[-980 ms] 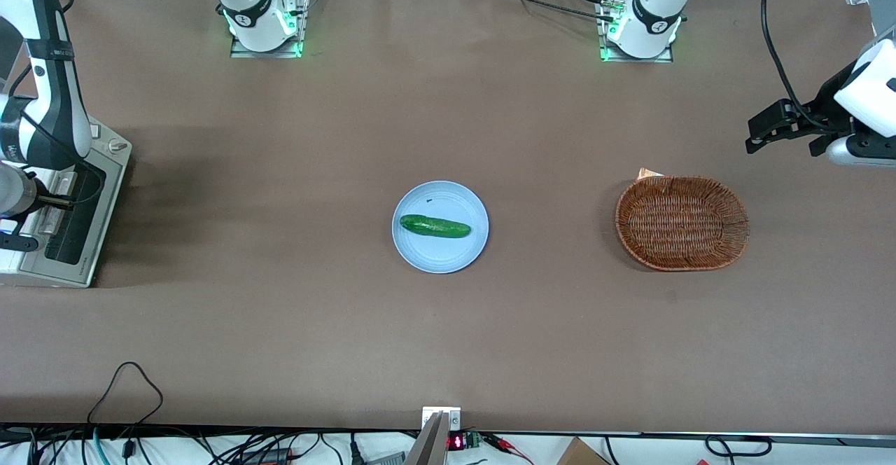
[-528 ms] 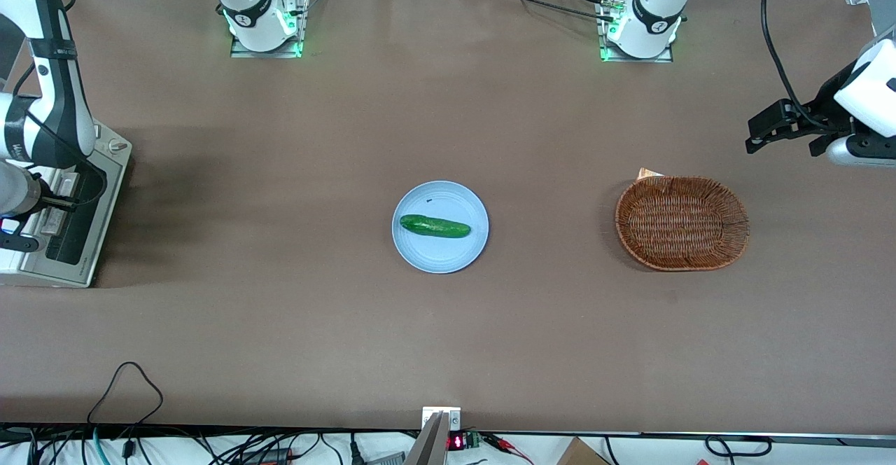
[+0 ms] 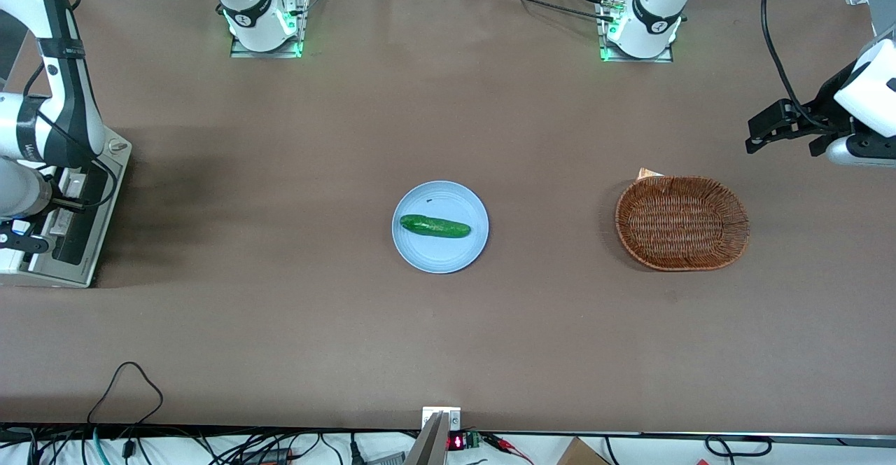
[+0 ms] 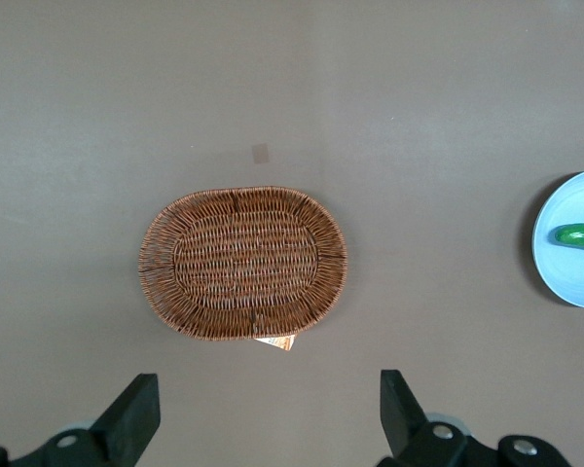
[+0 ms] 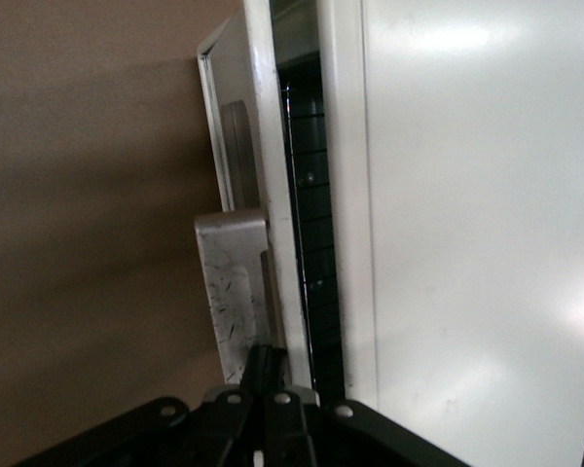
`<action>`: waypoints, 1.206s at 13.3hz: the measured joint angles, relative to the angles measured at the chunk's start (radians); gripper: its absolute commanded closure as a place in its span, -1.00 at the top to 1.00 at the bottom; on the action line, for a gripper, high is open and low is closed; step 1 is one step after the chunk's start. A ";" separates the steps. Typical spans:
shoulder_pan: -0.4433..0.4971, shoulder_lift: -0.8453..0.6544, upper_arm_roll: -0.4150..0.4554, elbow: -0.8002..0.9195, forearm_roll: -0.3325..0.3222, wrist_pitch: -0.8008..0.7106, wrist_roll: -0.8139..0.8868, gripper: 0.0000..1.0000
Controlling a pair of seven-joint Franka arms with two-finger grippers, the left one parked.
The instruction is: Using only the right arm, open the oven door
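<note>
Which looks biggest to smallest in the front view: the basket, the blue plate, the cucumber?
1. Basket, widest footprint.
2. Blue plate, clearly smaller across.
3. Cucumber, lying on the plate, within its rim.
All three sit on the same table, so nearness hardly skews this. The pincer is at the oven door.

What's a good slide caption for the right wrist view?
Gripper at the oven door handle, door cracked open from the white oven.

oven door (image 5: 258, 195) ajar, gripper (image 5: 265, 375) — at handle (image 5: 232, 292)
</note>
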 measured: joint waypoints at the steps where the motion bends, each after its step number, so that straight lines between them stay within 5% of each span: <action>1: 0.002 -0.002 0.006 -0.007 0.000 0.003 0.008 -1.00; 16: 0.040 0.017 0.040 -0.051 0.075 0.049 0.071 -1.00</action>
